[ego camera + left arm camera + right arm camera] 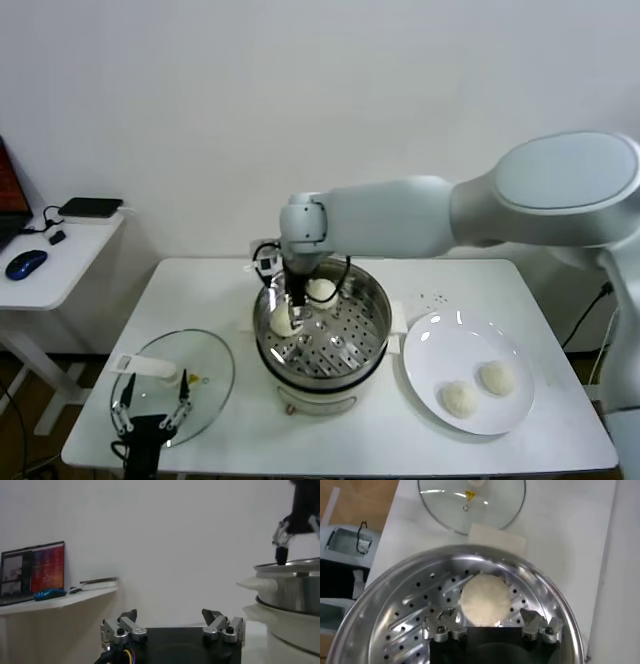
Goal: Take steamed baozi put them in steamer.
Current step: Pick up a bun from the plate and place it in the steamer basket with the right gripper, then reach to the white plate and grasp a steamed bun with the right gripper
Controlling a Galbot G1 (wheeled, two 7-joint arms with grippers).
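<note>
Hovering right gripper above steamer bun

You can't see all of the steamer: the right wrist view crops its near rim. The right gripper partly hides one baozi from your head view.

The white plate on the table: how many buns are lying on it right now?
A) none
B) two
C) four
B: the head view shows two baozi on the white plate, while two others already sit in the steamer, where the open right gripper hovers.
</note>
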